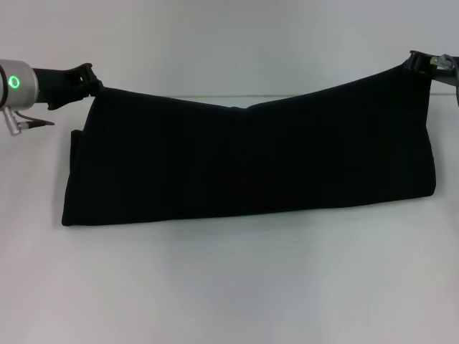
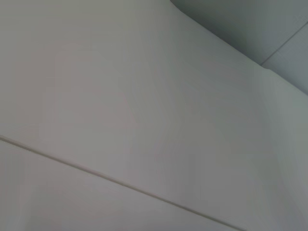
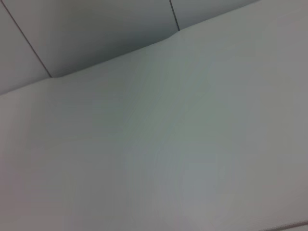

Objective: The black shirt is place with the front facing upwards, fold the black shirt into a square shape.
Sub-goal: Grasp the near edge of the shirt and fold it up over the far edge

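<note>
The black shirt (image 1: 251, 161) hangs as a wide folded band across the middle of the head view, its upper edge sagging in the centre and its lower edge resting on the white table (image 1: 229, 287). My left gripper (image 1: 87, 80) is shut on the shirt's upper left corner, lifted above the table. At the far right, my right gripper (image 1: 419, 63) is shut on the upper right corner, held slightly higher. No lettering or label shows on the cloth. Both wrist views show only bare white table surface and wall panels.
White table extends in front of the shirt. A seam line (image 1: 179, 96) runs along the table behind the cloth. The left arm's wrist with a green ring light (image 1: 13, 82) sits at the left edge.
</note>
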Available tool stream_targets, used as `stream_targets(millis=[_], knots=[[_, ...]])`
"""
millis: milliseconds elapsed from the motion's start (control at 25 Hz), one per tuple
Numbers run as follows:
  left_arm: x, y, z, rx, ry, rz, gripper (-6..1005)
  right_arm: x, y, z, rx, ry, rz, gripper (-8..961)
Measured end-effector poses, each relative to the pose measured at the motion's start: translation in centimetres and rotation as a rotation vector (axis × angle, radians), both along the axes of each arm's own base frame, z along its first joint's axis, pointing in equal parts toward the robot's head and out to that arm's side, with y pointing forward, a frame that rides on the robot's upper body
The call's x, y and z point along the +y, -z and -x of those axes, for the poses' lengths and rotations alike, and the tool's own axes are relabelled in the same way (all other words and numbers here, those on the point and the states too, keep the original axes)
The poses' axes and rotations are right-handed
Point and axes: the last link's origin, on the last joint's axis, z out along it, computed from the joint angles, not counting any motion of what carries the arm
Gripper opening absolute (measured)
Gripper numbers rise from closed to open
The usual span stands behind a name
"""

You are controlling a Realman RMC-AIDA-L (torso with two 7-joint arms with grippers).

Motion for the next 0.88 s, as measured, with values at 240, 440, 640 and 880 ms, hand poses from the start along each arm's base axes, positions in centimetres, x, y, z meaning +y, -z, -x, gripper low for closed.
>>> stream_targets(millis=[240,440,640,880], knots=[[0.2,0.1,0.3,0.008,-0.013,-0.018,6,0.2,-0.1,0.1,-0.017,-0.003,-0.016,39],[0.2,-0.1,0.4,0.001,-0.018,-0.037,6,0.6,-0.3,0.7,-0.021,-0.017,-0.018,40],[0.4,0.0,-0.1,0.012,-0.001,-0.032,6,0.8,0.0,1.3,-0.044,-0.038,-0.002,40],[0.8,0.4,-0.9,0.038,0.037,-0.026,7,0.6,0.0,0.8,-0.064,-0.030,0.031,58]])
